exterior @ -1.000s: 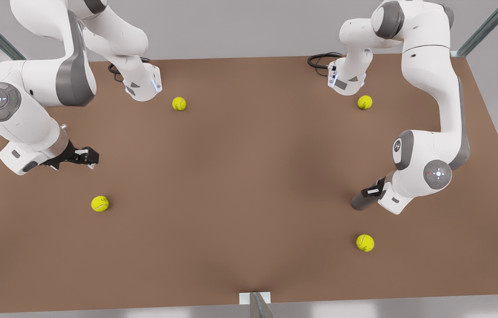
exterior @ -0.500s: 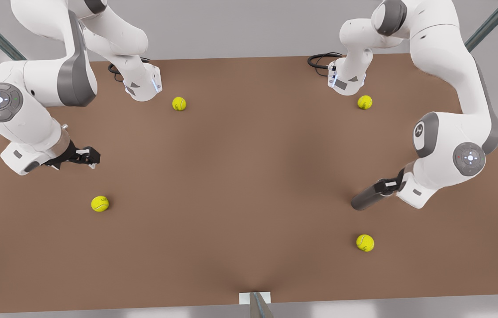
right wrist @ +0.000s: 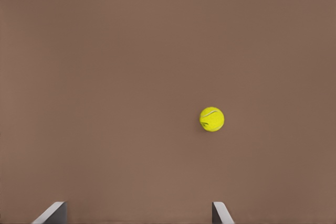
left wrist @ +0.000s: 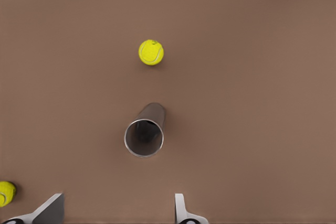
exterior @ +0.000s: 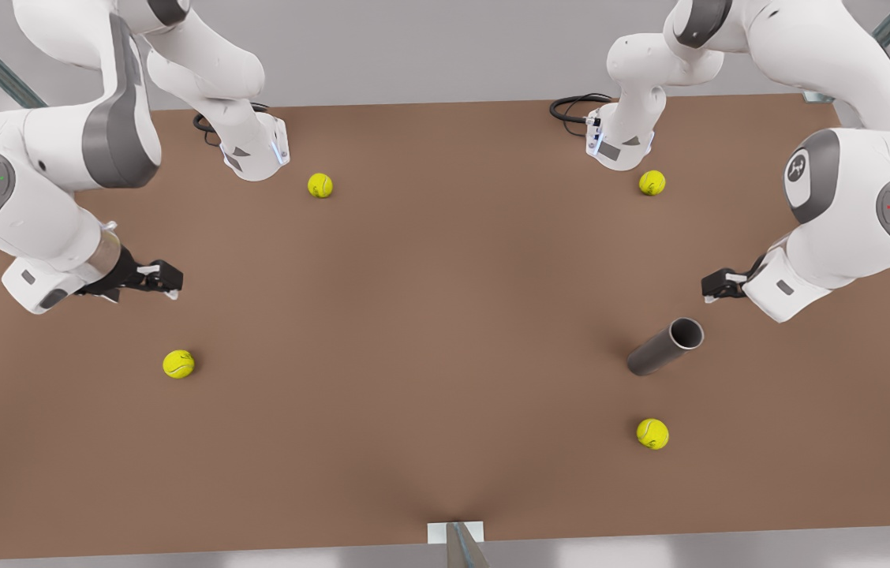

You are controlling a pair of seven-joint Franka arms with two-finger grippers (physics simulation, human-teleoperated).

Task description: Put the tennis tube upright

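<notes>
- On the brown table (exterior: 429,315), at about four o'clock in the front view: the tennis tube (exterior: 663,346), standing on its closed end, hollow mouth up; we judge the task met.
- Left gripper (exterior: 717,285): above and just beside the tube at one o'clock, fingers spread, holding nothing; we read this as letting go so the tube stands free.
- Right gripper (exterior: 161,278): at nine o'clock, well apart, fingers parted and empty; this arm waits.
- Four tennis balls lie scattered; the nearest (exterior: 652,434) sits at six o'clock of the tube.
</notes>
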